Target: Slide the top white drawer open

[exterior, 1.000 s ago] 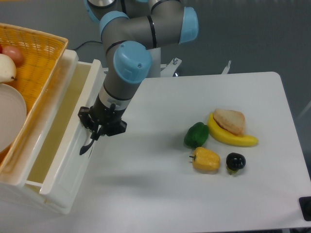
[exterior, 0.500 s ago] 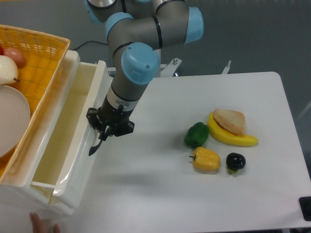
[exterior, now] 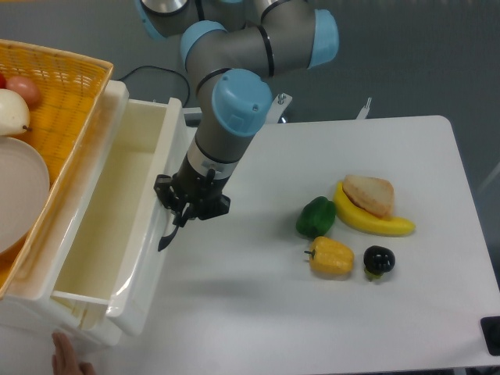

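A grey and blue robot arm reaches down from the top centre to the left side of a white worktop (exterior: 328, 312). Its black claw (exterior: 178, 216) points downward and sits against the front panel of the top white drawer (exterior: 109, 219), at the drawer's curved black handle (exterior: 166, 235). The claw's fingers are bunched around the top of the handle, but whether they are clamped on it cannot be told from this angle.

The top white drawer is at the left of the scene, pulled well out from the cabinet, with its long, smooth white inside showing. Its front panel runs diagonally from upper middle to lower left, and the claw is on the panel's outer, worktop side, about halfway along it.

An orange woven basket (exterior: 62, 86) sits at the far left above the drawer, holding a white plate (exterior: 19, 195) and some pale round items. A fingertip of a person's hand (exterior: 66, 363) shows at the bottom left edge.

Well apart from the claw, on the right half of the worktop, lie a green pepper (exterior: 316, 216), a yellow pepper (exterior: 330, 256), a small dark fruit (exterior: 378, 260), a banana (exterior: 375, 222) and a bread roll (exterior: 369, 194) resting on the banana.
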Robot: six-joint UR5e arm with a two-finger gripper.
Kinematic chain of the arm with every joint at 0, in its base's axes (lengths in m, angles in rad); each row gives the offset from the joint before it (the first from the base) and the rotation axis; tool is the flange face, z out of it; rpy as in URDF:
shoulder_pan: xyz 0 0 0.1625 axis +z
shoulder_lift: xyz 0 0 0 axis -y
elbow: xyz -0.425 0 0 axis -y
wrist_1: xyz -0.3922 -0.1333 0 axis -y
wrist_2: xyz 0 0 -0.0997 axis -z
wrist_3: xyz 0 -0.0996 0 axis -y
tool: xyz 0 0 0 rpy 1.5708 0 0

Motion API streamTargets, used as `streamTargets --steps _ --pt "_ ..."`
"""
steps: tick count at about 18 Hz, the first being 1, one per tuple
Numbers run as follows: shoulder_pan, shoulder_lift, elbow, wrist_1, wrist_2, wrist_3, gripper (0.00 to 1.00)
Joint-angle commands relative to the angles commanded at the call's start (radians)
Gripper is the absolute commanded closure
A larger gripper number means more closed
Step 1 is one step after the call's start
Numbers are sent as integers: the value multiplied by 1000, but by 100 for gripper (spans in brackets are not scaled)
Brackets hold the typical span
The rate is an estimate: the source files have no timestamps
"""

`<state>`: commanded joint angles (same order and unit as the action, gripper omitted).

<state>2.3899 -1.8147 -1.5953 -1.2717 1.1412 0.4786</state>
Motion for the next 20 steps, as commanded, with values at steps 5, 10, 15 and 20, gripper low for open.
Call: streamTargets --steps 5,10,15,20 --pt "15 -3 9 0 5 18 84" --pt "43 -3 9 -2 6 38 84" --pt "60 -14 9 -3 5 61 84" --pt "80 -25 11 -3 0 63 84"
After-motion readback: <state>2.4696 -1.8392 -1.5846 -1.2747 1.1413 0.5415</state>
